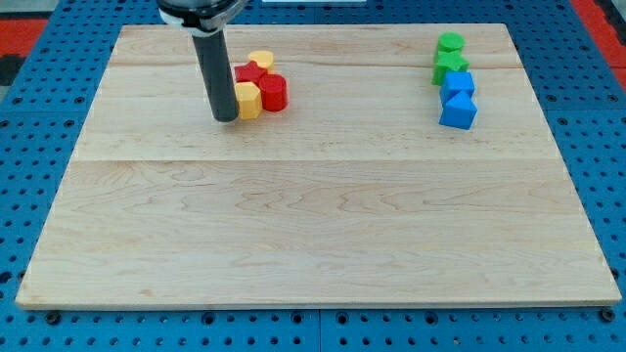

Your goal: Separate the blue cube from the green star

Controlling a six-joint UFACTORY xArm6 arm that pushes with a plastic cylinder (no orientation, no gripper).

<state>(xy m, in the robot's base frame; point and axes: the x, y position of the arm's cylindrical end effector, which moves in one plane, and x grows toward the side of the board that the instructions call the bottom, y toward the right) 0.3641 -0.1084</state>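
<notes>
The blue cube lies at the view's upper right, in a column of blocks. Above it sits the green star, then a green cylinder at the top. The blue cube and green star are touching, with the other blue block below them. My tip rests on the board at the view's upper left, far left of these blocks, touching the left side of a yellow block.
A cluster lies by my tip: a red cylinder, a red block and a second yellow block. The wooden board sits on a blue perforated table.
</notes>
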